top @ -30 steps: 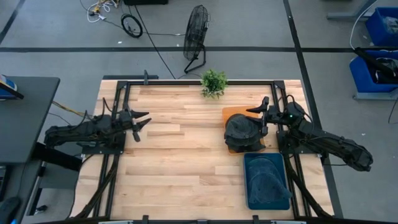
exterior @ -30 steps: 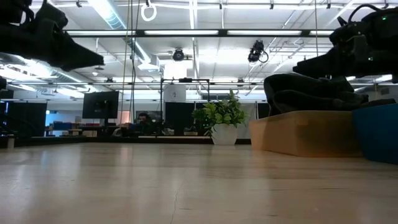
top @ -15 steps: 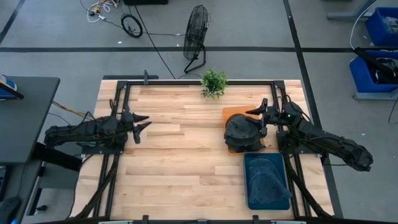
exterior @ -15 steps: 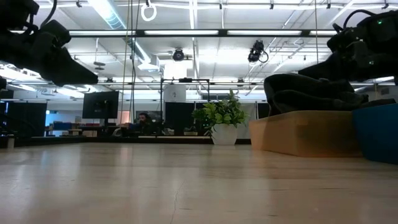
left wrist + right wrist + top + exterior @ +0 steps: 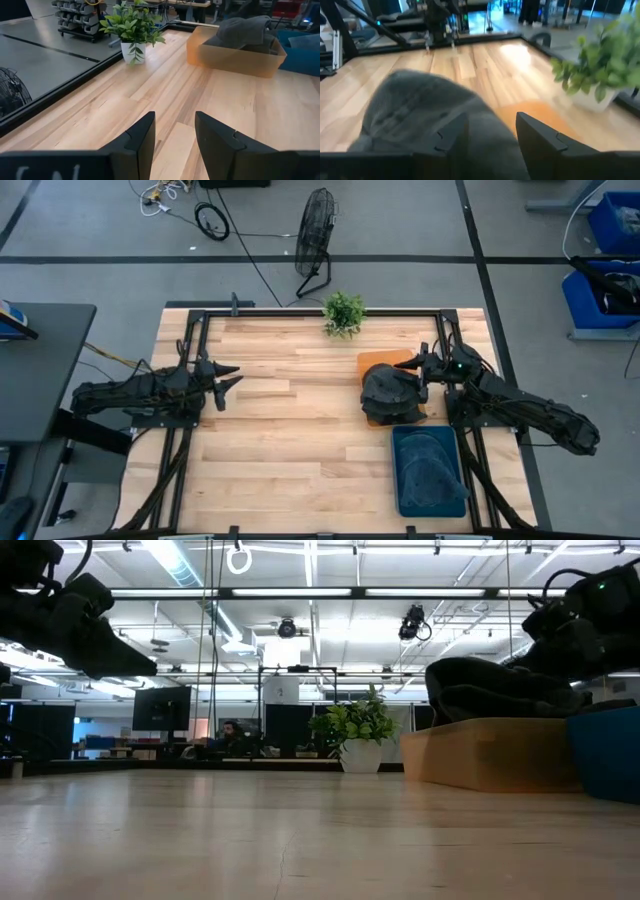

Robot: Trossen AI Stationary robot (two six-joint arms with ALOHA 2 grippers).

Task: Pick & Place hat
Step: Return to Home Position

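Sorting looks done. Black cap (image 5: pixel 392 392) heaped in orange bin (image 5: pixel 374 361) by right edge of surface (image 5: pixel 290 440). Blue cap (image 5: pixel 432 472) in blue bin (image 5: pixel 399 480), at right corner away from plant (image 5: pixel 344 312). Right pincer (image 5: pixel 418 363) released, empty, hovers over orange bin just above cap. Left pincer (image 5: pixel 234 374) released, empty, at left edge. For homing: right arm best lift straight first, clear of cap and rim, then fold back. Fingers apart, nothing snagged.

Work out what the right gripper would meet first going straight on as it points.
Most likely the black cap heaped in the orange bin, just ahead of the right gripper; depth is unclear, so it might skim over.
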